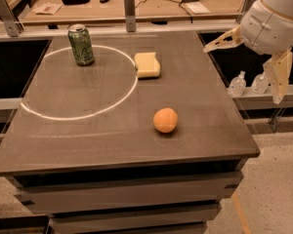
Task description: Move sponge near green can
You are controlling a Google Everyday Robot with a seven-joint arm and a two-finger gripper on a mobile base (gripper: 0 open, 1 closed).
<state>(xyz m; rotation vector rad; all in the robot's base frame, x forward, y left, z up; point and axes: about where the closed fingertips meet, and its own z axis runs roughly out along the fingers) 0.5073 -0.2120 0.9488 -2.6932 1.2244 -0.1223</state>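
Observation:
The pale yellow sponge (147, 64) lies flat on the grey table (88, 130), just outside the right side of a white circle marked on the top. The green can (81, 44) stands upright at the back left, inside the circle, about a can's height to the left of the sponge. My gripper (241, 75) hangs in the air over the table's right edge, to the right of the sponge and apart from it. Its tan fingers (222, 40) are spread open and hold nothing.
A round orange fruit (165, 120) sits on the table in front of the sponge. A white circle (122, 96) is marked on the left half. Small bottles (238, 84) stand on a shelf to the right. A cluttered bench (136, 4) runs behind.

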